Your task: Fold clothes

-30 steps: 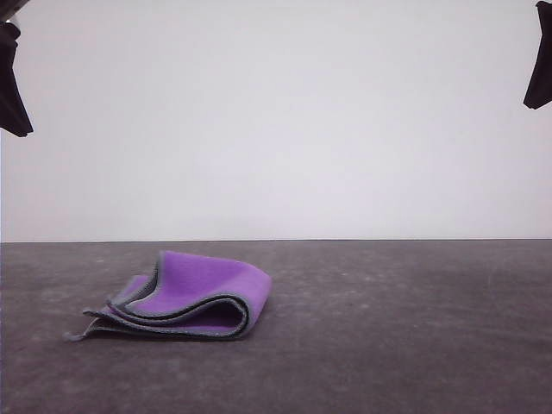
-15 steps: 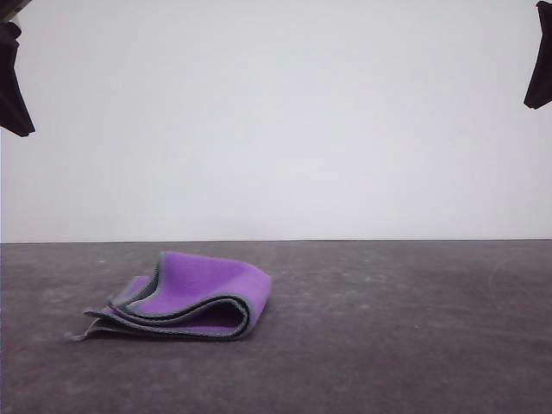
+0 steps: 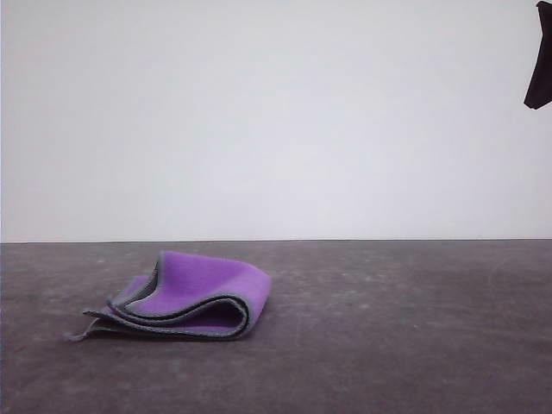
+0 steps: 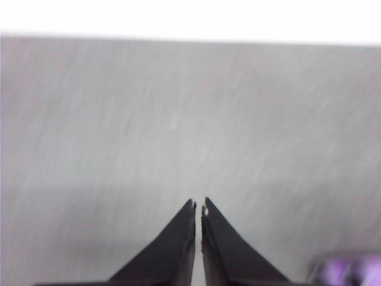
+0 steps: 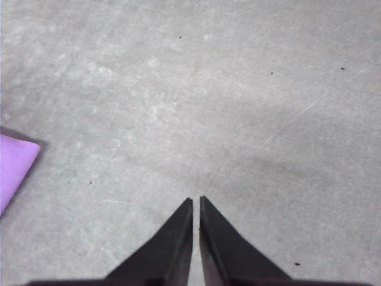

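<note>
The clothes (image 3: 185,297), one small cloth, purple outside with a grey hem and dark inner face, lie folded in loose layers on the table's left half in the front view. A purple corner of the clothes (image 5: 15,167) shows in the right wrist view, and a blurred purple bit of the clothes (image 4: 348,271) in the left wrist view. My left gripper (image 4: 198,205) is shut, empty, above bare table. My right gripper (image 5: 196,201) is shut too, holding nothing, away from the cloth. A dark part of the right arm (image 3: 541,60) hangs at the front view's upper right edge.
The grey table (image 3: 388,328) runs wide to the right of the cloth and ends at a far edge in front of a plain white wall (image 3: 276,121).
The left arm, seen at the upper left edge of the front view before, has moved out of that view. The cloth and the right arm have not moved.
</note>
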Controlling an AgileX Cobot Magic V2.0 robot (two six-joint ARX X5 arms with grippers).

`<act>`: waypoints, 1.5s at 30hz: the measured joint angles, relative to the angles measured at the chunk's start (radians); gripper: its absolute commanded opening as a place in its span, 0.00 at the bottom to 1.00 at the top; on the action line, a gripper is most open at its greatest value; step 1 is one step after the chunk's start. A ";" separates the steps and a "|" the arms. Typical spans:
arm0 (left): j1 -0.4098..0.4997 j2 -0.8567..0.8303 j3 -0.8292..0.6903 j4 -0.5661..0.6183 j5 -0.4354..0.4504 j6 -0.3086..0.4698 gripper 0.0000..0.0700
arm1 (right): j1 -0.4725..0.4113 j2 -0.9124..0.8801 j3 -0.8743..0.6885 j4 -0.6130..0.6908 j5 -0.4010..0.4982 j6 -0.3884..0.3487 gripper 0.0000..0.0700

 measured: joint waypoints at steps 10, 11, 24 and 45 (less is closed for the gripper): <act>0.000 -0.514 -0.502 0.119 -0.094 -0.011 0.01 | 0.000 0.000 0.000 0.000 0.000 0.000 0.02; 0.000 -0.557 -0.534 0.119 -0.099 -0.011 0.01 | 0.000 0.000 0.000 0.000 0.000 0.000 0.02; 0.000 -0.814 -0.698 0.129 -0.104 -0.012 0.01 | 0.000 0.000 0.000 0.000 0.000 0.000 0.02; 0.000 -0.838 -0.703 0.143 -0.105 -0.014 0.01 | 0.000 0.000 0.000 0.000 0.000 0.000 0.02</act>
